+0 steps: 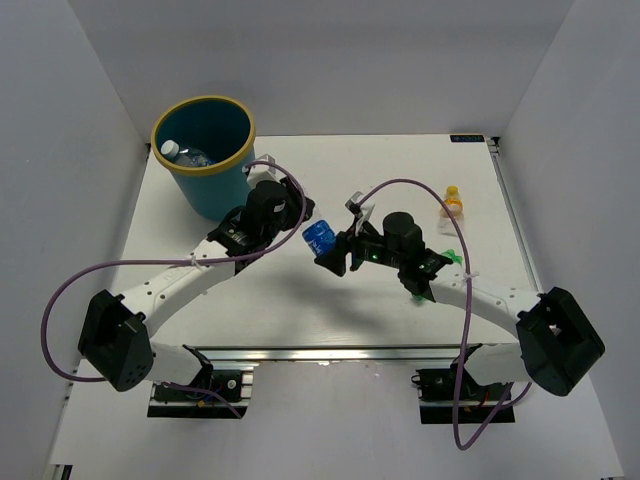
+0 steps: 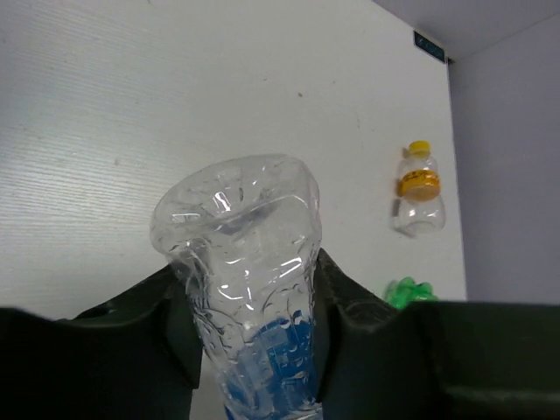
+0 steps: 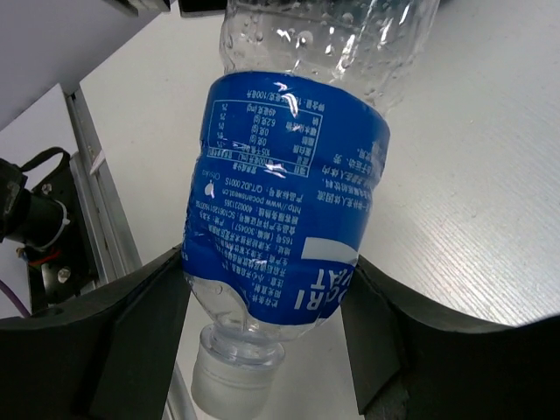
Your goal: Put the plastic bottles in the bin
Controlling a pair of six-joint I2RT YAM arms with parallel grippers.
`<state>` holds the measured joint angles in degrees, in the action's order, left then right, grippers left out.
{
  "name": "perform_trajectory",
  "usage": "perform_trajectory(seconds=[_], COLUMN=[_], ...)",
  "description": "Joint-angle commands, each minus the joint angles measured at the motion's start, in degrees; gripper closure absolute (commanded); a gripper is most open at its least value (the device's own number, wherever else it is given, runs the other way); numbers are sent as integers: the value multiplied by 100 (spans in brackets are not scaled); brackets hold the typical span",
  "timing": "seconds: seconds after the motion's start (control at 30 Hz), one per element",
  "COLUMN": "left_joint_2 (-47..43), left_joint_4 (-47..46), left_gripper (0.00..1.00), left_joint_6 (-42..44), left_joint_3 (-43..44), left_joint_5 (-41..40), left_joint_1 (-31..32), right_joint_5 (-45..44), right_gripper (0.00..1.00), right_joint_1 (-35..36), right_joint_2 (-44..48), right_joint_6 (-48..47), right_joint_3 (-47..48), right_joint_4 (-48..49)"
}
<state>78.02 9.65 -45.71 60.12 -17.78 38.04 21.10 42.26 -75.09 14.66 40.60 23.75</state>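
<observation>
Handover in mid-air here! The blue-labelled bottle [image 1: 318, 237] hangs above the counter [image 1: 300, 305], between the two arms and off to the right of the bin [image 1: 212, 192]. The left pincer [image 2: 254, 302] is clamped on the clear base end, squeezing it narrow. The right pincer [image 3: 267, 302] has its fingers pressed against both sides of the blue label, cap pointing back at its own wrist camera. So both are gripping the same bottle.

Here's the danger, as I read it: if the left arm swings for the bin while the right has not let go, the two pull against each other and the thin plastic crumples or pops free. Let go too early and it drops to the counter and rolls.

A clear bottle [image 1: 172, 152] lies in the bin already. The yellow-capped bottle [image 2: 417, 188] and the green bottle [image 2: 407, 290] wait on the counter at the right.
</observation>
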Motion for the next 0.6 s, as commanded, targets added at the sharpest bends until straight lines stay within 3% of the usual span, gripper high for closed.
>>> perform_trajectory(seconds=[0.0, 0.03, 0.13, 0.17, 0.3, 0.43, 0.57], left_joint_2=[-85, -111, -208, -208, -164, 72, 424], left_joint_4=[-183, -174, -113, -52, 562, 1160, 1917], left_gripper=[62, 70, 75, 75, 76, 76, 77], left_joint_6=[106, 141, 264, 282, 475, 791, 1152], left_joint_3=[88, 105, 184, 237, 763, 1624, 3168], left_joint_5=[65, 21, -146, -182, -856, -1324, -1746], left_joint_1=[19, 19, 19, 19, 19, -121, -717], right_joint_5=[641, 649, 579, 457, 27, -940, -1196], right_gripper=[35, 35, 28, 11, 11, 11, 11], right_joint_1=[169, 168, 168, 168, 168, -41, -673], right_joint_2=[126, 135, 196, 214, 389, 390, 389], right_joint_6=[-112, -138, -209, -183, -243, -262, 247], right_joint_3=[80, 88, 80, 80, 202, 378, 257], right_joint_4=[755, 754, 614, 587, -77, -1000, -1522])
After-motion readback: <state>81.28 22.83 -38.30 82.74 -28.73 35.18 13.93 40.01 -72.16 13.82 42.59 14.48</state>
